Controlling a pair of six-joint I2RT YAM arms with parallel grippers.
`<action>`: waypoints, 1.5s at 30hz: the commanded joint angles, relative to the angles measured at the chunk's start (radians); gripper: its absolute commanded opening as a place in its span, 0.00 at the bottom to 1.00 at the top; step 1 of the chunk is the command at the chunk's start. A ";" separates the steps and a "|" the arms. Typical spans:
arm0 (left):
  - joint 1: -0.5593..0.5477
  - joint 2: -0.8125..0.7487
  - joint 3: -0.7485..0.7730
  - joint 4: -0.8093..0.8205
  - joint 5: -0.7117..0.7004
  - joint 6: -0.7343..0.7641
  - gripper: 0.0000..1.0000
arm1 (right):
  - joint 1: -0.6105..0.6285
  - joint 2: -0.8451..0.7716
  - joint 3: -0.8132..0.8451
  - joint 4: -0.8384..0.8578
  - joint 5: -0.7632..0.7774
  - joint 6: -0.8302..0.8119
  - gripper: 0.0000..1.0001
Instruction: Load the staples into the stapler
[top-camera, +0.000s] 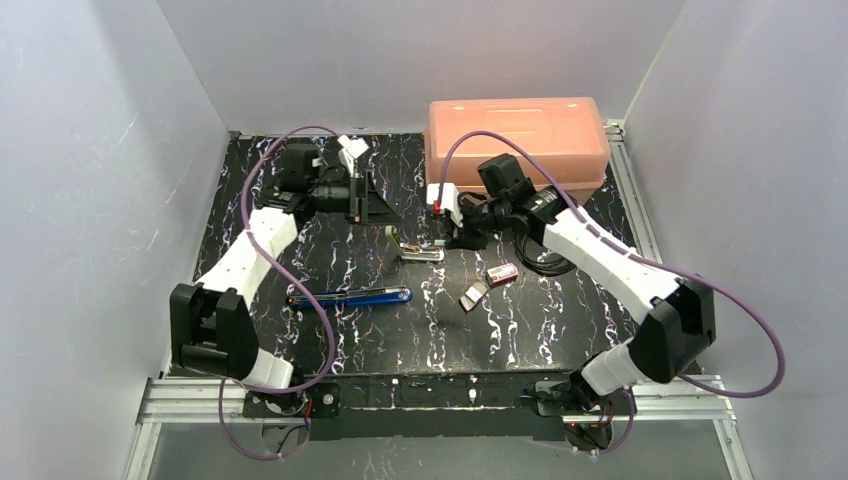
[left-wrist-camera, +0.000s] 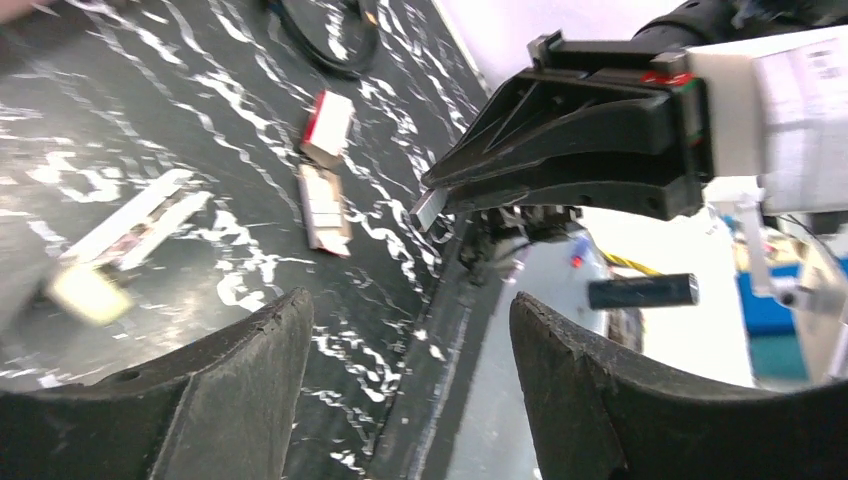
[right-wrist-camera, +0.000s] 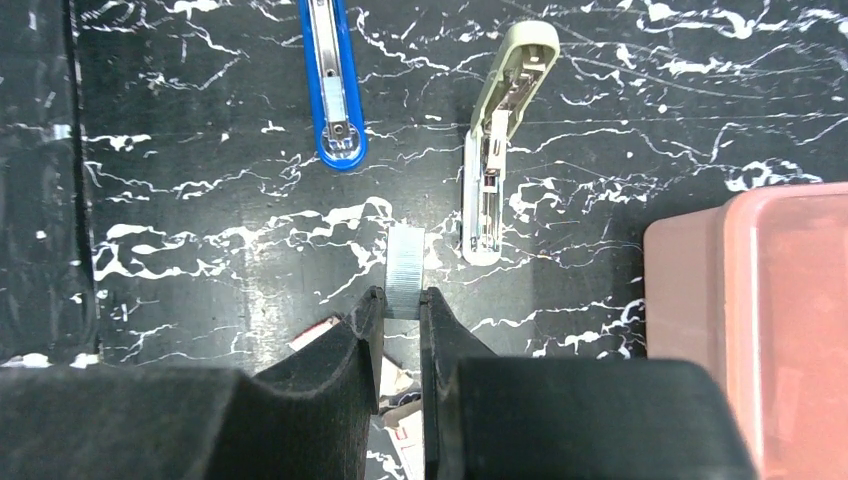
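- The right gripper (right-wrist-camera: 402, 305) pinches a strip of staples (right-wrist-camera: 404, 270) above the black marbled table (right-wrist-camera: 200, 250).
- The left gripper (left-wrist-camera: 410, 370) hangs with jaws wide, holding nothing.
- The pale stapler (right-wrist-camera: 500, 140) lies opened just beside the strip.
- A pink bin (top-camera: 518, 138) sits by the white back wall (top-camera: 400, 60).

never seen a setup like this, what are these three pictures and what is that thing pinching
Two robot arms stand on a black marbled table. One picture looks down from above; the other two come from cameras on each wrist. The right gripper is shut on a silvery strip of staples, above an opened pale stapler. A blue stapler lies beside it. The left gripper is open and empty. A small red staple box, its pale tray and a salmon bin are also there.
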 joint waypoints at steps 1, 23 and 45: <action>0.076 -0.061 -0.005 -0.088 -0.086 0.140 0.70 | -0.002 0.095 0.055 0.009 0.006 -0.056 0.08; 0.225 -0.244 -0.032 -0.150 -0.324 0.332 0.90 | -0.051 0.631 0.475 -0.248 0.001 -0.219 0.07; 0.226 -0.305 -0.074 -0.145 -0.375 0.326 0.92 | -0.020 0.667 0.454 -0.180 0.073 -0.047 0.06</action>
